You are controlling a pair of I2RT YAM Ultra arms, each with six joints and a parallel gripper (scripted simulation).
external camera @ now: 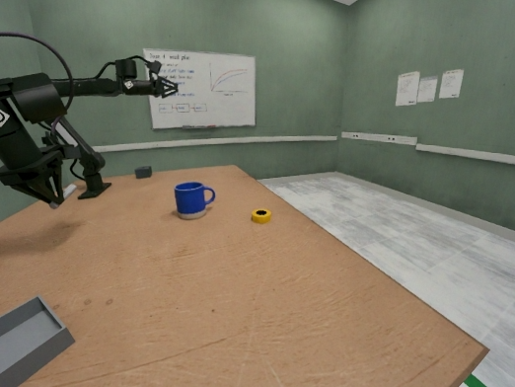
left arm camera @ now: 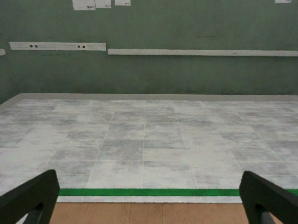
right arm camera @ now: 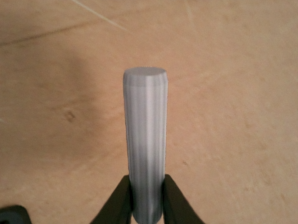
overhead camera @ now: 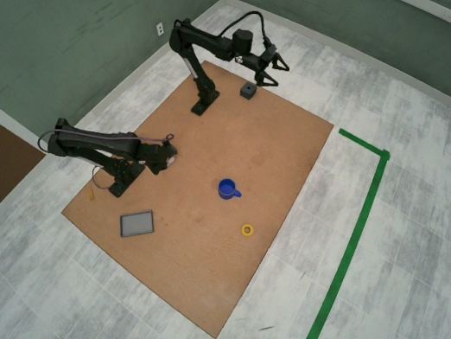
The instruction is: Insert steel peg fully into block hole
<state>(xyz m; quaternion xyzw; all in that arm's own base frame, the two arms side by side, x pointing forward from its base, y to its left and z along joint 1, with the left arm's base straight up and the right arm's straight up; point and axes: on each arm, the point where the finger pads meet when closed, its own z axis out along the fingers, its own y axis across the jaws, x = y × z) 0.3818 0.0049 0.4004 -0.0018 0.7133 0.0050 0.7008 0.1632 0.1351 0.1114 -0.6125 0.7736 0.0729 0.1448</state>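
Observation:
The dark grey block sits on the brown table top near its far edge, with a small dark hole in its top. My right gripper is shut on the steel peg and holds it tilted above the table, well away from the block. The peg's free end points up in the right wrist view; its other end is at the fingers. My left gripper is open and empty, raised high near the block, beyond the table's edge in the top view.
A blue mug and a yellow ring stand on the table between the right arm and the long edge. A grey tray lies near the right arm's base. A small orange thing lies near the table's corner.

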